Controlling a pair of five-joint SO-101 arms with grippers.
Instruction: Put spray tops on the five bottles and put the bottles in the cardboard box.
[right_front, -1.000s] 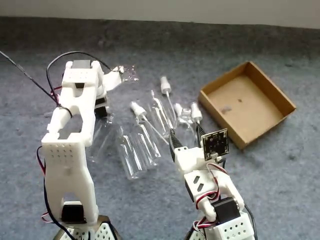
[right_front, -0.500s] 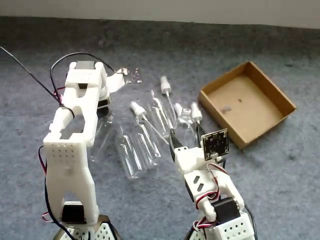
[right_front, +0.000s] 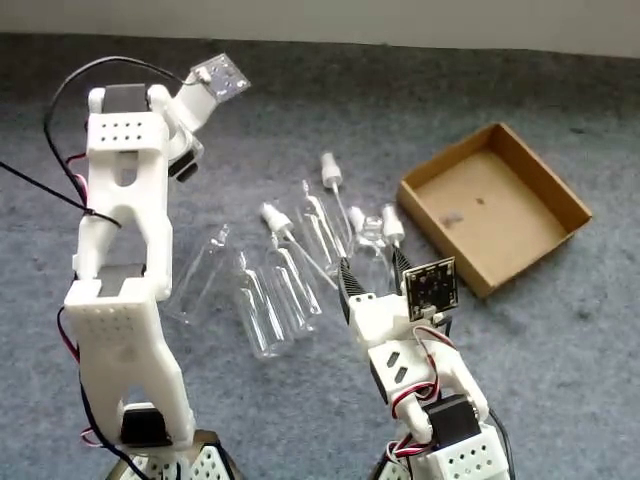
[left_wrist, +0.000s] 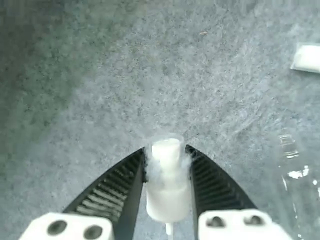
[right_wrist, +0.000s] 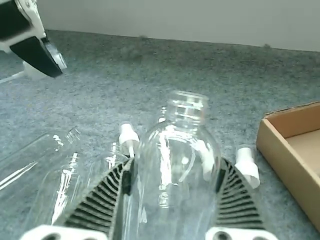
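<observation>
**Spray top in the left hand, open bottle in the right**

High view: Your left arm (right_front: 120, 200) stands tall at the far left, away from the clutter. Your right hand (right_front: 372, 265) sits near the centre, closed around a clear bottle (right_front: 370, 240). The bottle is upright with its neck uncapped, probably so a top can go on. Other bottles (right_front: 265, 295) lie flat just to its left, with loose spray tops (right_front: 330, 170) among them. The cardboard box (right_front: 495, 205) lies to the right with no bottle in it.

Left wrist view: Your left hand (left_wrist: 166, 150) pinches a white spray top (left_wrist: 167, 192) between both fingers, above the bare grey tabletop (left_wrist: 100, 75).

Right wrist view: The bottle touches both fingers of your right hand, its mouth pointing away from the wrist. The left hand and its top hang at the far left, well apart from that mouth.
</observation>
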